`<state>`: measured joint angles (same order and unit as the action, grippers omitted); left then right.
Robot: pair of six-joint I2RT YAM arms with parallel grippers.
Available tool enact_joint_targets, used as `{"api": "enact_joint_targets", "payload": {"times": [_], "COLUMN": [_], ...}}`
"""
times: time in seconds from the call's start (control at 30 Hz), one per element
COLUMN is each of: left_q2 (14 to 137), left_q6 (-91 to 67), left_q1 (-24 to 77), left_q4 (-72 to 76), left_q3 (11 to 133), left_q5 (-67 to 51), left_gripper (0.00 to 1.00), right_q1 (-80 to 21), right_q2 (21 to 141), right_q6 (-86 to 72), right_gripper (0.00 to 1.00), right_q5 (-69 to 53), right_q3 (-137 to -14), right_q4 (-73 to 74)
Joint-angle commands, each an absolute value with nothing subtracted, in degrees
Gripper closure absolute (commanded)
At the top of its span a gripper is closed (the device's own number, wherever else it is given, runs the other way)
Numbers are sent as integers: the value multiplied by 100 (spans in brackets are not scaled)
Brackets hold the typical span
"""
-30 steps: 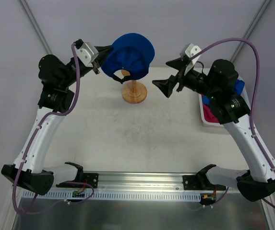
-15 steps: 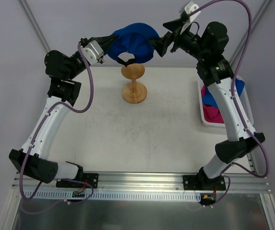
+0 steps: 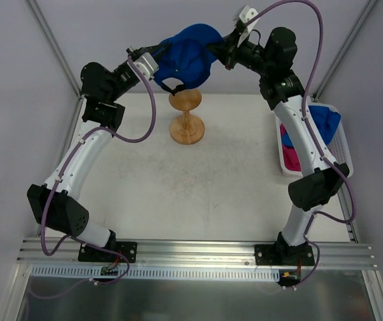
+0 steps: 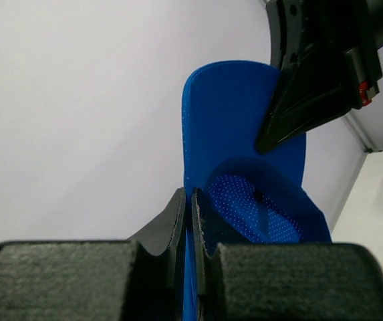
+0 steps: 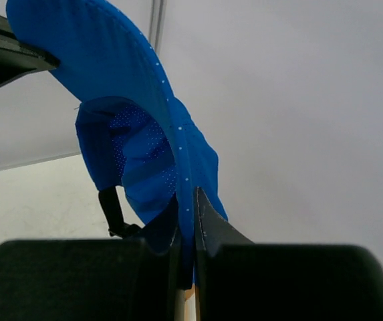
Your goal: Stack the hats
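two grippers now share the blue cap (image 3: 188,57). your left gripper (image 3: 155,56) stays pinched on its left edge. the cap hangs in the air above the wooden stand (image 3: 186,119), apart from it. your right gripper (image 3: 219,48), spread wide and clear of the cap a second ago, has clamped on the opposite edge. judgement: cap is ready for lowering onto the stand. the white tray (image 3: 343,144), far right, holds a pink hat (image 3: 291,159) and blue fabric (image 3: 325,120).
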<state>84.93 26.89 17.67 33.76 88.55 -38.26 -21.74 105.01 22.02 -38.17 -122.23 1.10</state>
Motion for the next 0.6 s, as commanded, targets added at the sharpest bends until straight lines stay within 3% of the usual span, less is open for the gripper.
{"api": "enact_joint_targets", "payload": {"times": [0.0,0.1,0.13,0.2,0.23,0.37,0.47,0.53,0.57], "left_q2": [8814,9149,9228,9439,9500,9519,9116,8852,8546], "left_q6": [3251,3637,3673,3648,3621,3340,3130,2771,2699], "left_q1": [1819,1811,1811,1811,1811,1802,1802,1802,1802], "left_q4": [3726,3989,4121,4201,4236,4255,3965,3272,3017], "left_q3": [9070,9044,9061,9123,9158,9141,8851,8650,8553], "left_q5": [-3658,-3402,-3262,-3095,-2920,-2480,-2356,-2285,-2337], "left_gripper": [100,95,84,74,58,25,15,1,1], "right_q1": [-2171,-2171,-2162,-2145,-2145,-2144,-2153,-2171,-2180], "right_q2": [10476,10730,10792,11029,11117,11329,11277,11180,11067], "right_q6": [2802,3128,3181,3304,3339,3392,3410,3445,3419], "right_gripper": [100,100,100,100,100,100,100,100,100], "right_q5": [-3456,-3227,-3191,-3094,-3076,-3006,-3173,-3164,-3164], "right_q3": [-12025,-12006,-12015,-12076,-12215,-12173,-11710,-11392,-11225], "right_q4": [-983,-1256,-1344,-1599,-1626,-1907,-2056,-2258,-2424]}}
